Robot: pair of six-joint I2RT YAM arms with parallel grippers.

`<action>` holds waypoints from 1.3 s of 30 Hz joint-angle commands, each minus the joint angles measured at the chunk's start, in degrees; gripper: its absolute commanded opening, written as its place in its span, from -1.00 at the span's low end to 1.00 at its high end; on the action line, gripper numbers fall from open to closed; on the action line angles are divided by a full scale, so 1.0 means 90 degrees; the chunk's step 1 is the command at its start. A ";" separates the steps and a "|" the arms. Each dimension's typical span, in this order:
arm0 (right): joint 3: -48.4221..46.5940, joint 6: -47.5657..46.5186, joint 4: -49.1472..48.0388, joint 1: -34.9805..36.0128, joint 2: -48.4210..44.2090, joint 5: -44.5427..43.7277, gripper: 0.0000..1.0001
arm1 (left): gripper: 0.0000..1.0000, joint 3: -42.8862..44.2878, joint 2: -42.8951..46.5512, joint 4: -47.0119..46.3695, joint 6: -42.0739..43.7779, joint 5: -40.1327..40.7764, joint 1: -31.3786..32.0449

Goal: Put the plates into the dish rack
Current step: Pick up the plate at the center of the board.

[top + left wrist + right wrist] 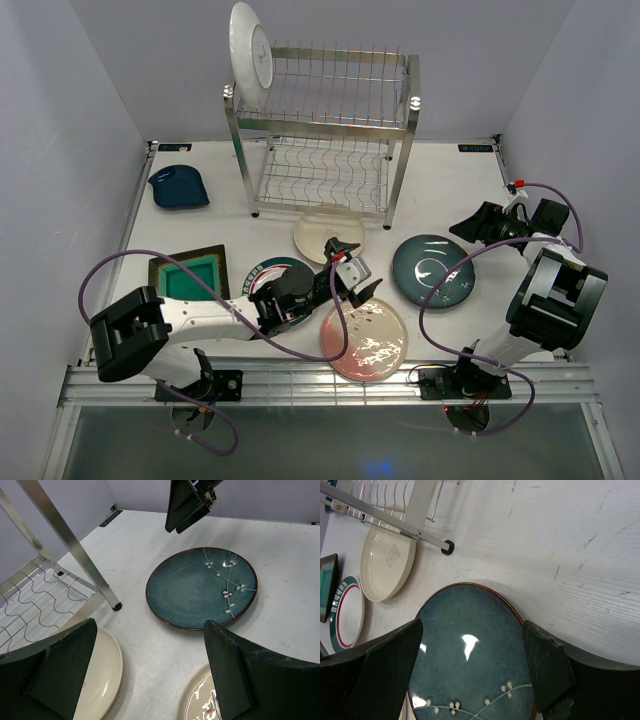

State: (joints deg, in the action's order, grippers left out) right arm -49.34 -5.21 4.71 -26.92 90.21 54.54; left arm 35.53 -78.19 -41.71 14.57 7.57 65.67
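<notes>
The steel dish rack [325,130] stands at the back, with a white plate [250,55] upright at the left end of its top shelf. On the table lie the cream plate [330,232], the dark teal plate [433,270], the pink speckled plate [365,340], the green-red rimmed plate [262,272], the square green plate [188,272] and the small dark blue dish [178,187]. My left gripper [150,670] is open and empty, high between the cream plate [102,665] and the pink plate [200,700]. My right gripper [472,665] is open and empty above the teal plate [470,655].
The rack's front right leg [116,606] stands close to my left gripper, and the lower wire shelf [35,605] is beside it. Grey walls close in the table on three sides. My left arm lies over part of the green-red rimmed plate.
</notes>
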 commanded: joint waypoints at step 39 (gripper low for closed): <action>-0.0357 -0.0212 0.0248 0.0022 0.0171 0.0404 0.70 | 0.96 0.1569 -0.3373 -0.0797 0.4788 0.0245 0.1268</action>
State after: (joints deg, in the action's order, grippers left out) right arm -50.48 -6.44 6.55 -26.92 91.61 56.77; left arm 46.22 -111.57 -50.30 57.39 12.62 77.10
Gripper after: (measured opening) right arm 0.851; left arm 0.978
